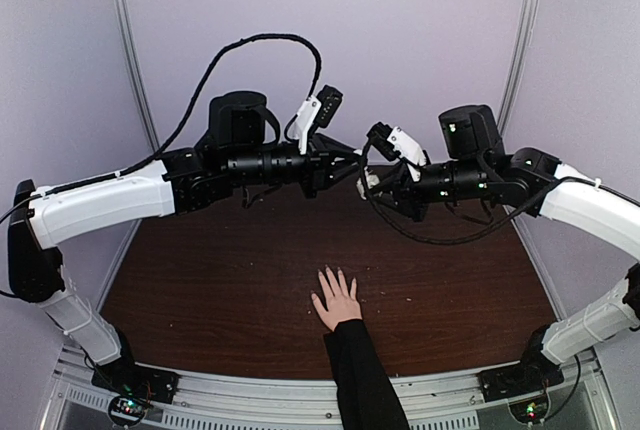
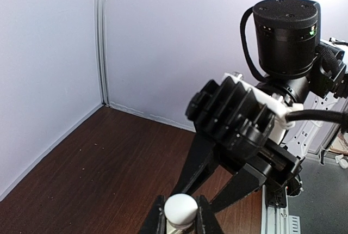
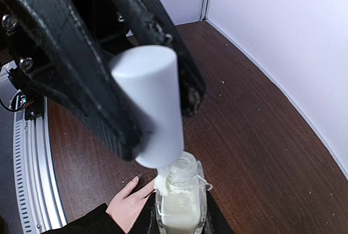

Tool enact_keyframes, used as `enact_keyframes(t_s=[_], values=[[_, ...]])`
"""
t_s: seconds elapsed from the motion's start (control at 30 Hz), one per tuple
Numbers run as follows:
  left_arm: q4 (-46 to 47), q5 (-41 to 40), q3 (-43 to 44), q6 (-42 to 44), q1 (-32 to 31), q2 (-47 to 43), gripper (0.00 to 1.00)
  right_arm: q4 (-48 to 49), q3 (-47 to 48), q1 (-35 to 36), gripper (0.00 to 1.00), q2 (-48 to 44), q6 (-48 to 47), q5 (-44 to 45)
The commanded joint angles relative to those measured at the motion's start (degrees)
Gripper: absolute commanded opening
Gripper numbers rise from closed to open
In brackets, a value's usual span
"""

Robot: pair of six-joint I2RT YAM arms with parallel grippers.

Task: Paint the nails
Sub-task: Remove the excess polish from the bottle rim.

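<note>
The left gripper is clenched on the white cylindrical cap, which is tilted and lifted just off the neck of the small clear glass bottle of white polish. The right gripper is clamped on that bottle and holds it in the air over the far middle of the dark brown wooden table. The nails belong to the light-skinned human hand, which lies flat with fingers spread at the near middle, below the bottle.

Hazards:
- A string of polish bridges the cap and the neck. Expect drips on wood or skin if you pull away fast.
- The brush is hidden, so you cannot judge its load.
- The grippers sit close together. A sideways move may knock the bottle and spill it.
- Descend gently, because the target is a person.

Clearance:
- Bare wood shows left and right of the hand.
- Pale lilac walls close the far, left and right sides.
- A grey metal rail bounds the near edge.
</note>
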Motion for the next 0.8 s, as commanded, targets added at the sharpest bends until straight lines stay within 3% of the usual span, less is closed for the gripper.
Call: enact_keyframes(t_s=[0.0,0.77], values=[[2.3,-1.8,1.0,0.2,0.0,-1.7,0.0,2.5,-1.3,0.3,0.0,-2.0,-0.5,-0.3],[3.6,0.7,0.5,-0.7,0.1,-1.9,0.0,3.7,-3.0,0.3,0.0,-3.5,-1.2,-5.2]])
